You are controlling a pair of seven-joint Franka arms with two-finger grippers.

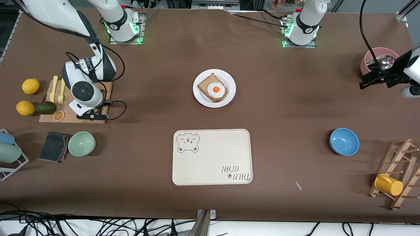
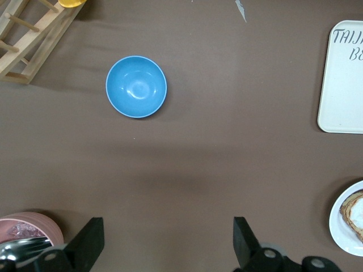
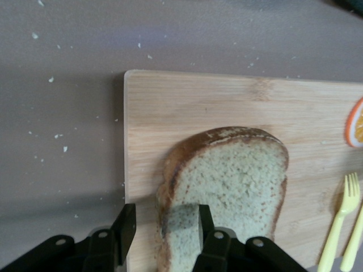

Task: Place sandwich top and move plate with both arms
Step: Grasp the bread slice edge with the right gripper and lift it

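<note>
Brown sandwich top (image 3: 227, 187) flat on board (image 3: 187, 102), rounded end away from right jaws (image 3: 163, 226).

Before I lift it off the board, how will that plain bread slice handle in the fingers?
The sandwich top looks thin and porous, so probably light and squashable. The right gripper straddles only its crust edge, so it may sag or pivot. It lies flat on the cutting board; it won't roll.

brown cloth-covered table (image 1: 137, 183); black cables (image 1: 65, 226) trailing along a white edge nearest the camera
</note>
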